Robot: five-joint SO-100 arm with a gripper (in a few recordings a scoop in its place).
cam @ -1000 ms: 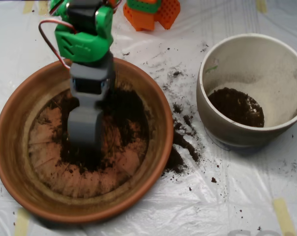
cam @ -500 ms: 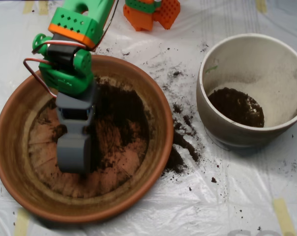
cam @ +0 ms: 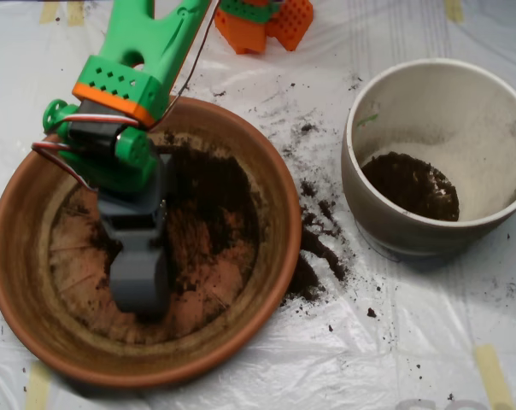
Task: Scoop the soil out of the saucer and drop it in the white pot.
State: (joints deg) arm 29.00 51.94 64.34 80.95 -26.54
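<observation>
The terracotta saucer (cam: pixel 241 141) fills the left half of the overhead view. Dark soil (cam: pixel 211 201) lies thin over its ridged base, thickest toward the upper right. My grey scoop (cam: pixel 139 284) is down inside the saucer, left of centre, its tip close to the base near the front. The green arm above it hides part of the soil. At the right stands the white pot (cam: pixel 489 128), with a patch of soil (cam: pixel 412 186) on its bottom.
Spilled soil (cam: pixel 319 248) is scattered on the white plastic sheet between saucer and pot. Orange and green arm parts (cam: pixel 262 21) stand at the top edge. Tape strips (cam: pixel 495 374) hold the sheet down at bottom right.
The scoop came down toward the saucer's base and a little nearer the front rim. The arm leaned further over the saucer's upper left. Soil under its former spot is now spread thinner.
</observation>
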